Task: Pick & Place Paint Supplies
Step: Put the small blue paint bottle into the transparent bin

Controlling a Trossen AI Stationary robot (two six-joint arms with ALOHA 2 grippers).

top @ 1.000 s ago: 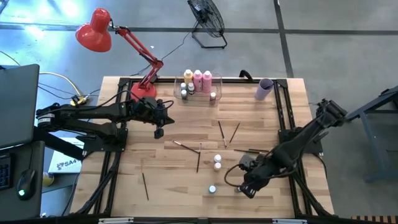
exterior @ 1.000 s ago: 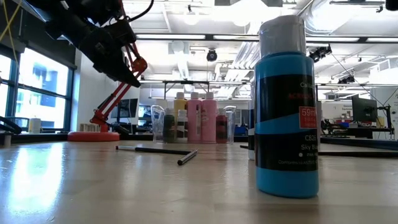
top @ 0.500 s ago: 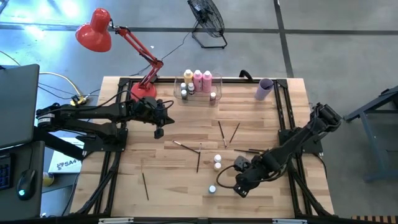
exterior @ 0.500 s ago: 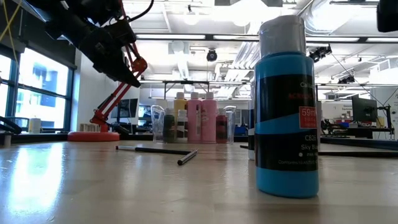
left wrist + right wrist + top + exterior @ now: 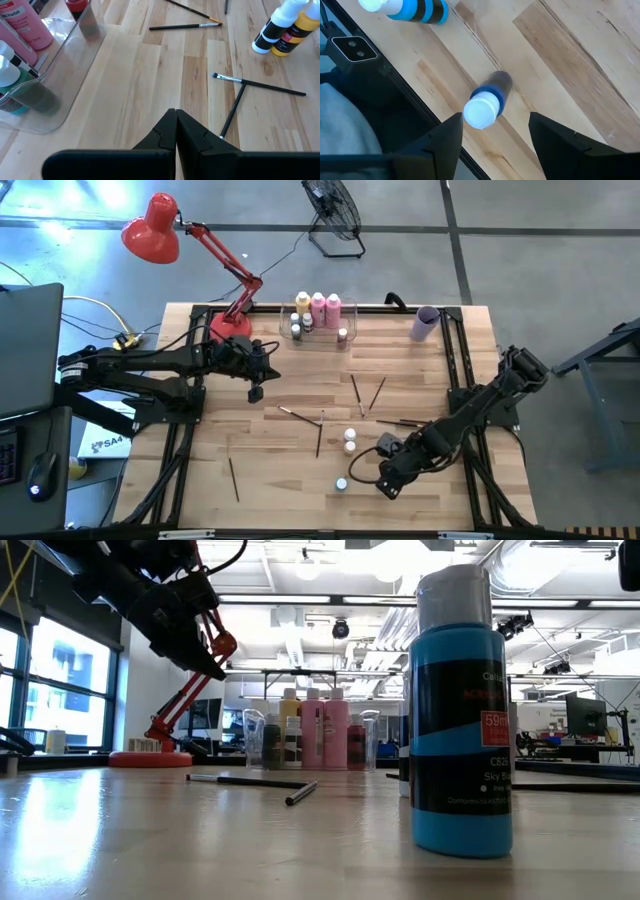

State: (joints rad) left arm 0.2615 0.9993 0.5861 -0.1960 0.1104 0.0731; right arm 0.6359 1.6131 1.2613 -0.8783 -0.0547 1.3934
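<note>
Right hand [image 5: 492, 125] spread over 1 blue bottle [image 5: 485, 102] | left hand [image 5: 176, 131] pressed together | 3 tall bottles [image 5: 318, 307] binned

The high view looks straight down on the whole wooden table [image 5: 280, 470] and both arms. The low view sits at tabletop level, very near a sky-blue bottle [image 5: 462, 710], facing the clear bin [image 5: 308, 738] and the room behind. The left wrist view looks down close over the same bin [image 5: 60, 75] and scattered paintbrushes [image 5: 260, 86]. The right wrist view looks down at the table's front edge, close above a blue-labelled bottle [image 5: 485, 104].
</note>
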